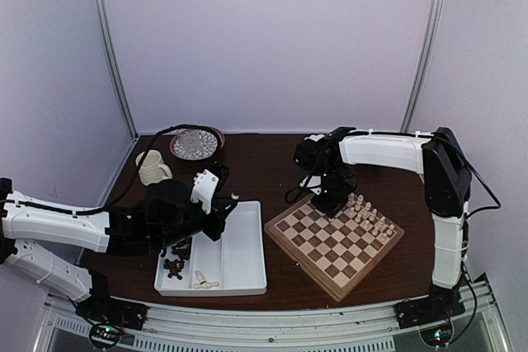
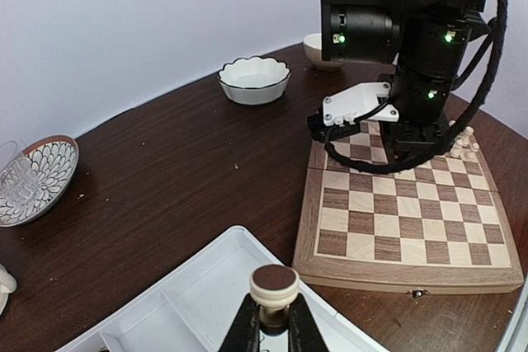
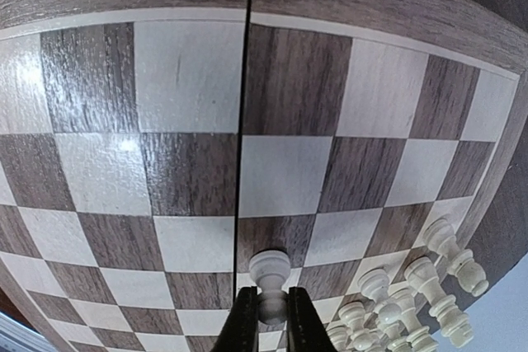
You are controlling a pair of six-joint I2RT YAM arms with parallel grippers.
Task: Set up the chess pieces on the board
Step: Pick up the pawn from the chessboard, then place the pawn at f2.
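Observation:
My left gripper [image 2: 273,309] is shut on a cream chess piece [image 2: 274,285] whose dark felt base faces the camera. It hangs over the white tray [image 2: 195,267], left of the board [image 2: 396,222]. My right gripper [image 3: 271,304] is shut on a cream pawn [image 3: 270,273] just over the checked board [image 3: 190,80], near its back edge. Several cream pieces [image 3: 400,294] stand in rows along the board's right side [image 1: 371,216]. In the top view the left gripper [image 1: 228,202] is over the tray's top edge and the right gripper [image 1: 333,204] over the board's far corner.
The three-compartment tray [image 1: 243,249] holds dark pieces [image 1: 175,266] and a cream piece [image 1: 205,282]. A patterned plate [image 1: 196,144] and a cream mug [image 1: 153,168] stand at the back left. Two white bowls [image 2: 254,80] [image 2: 316,49] sit behind the board.

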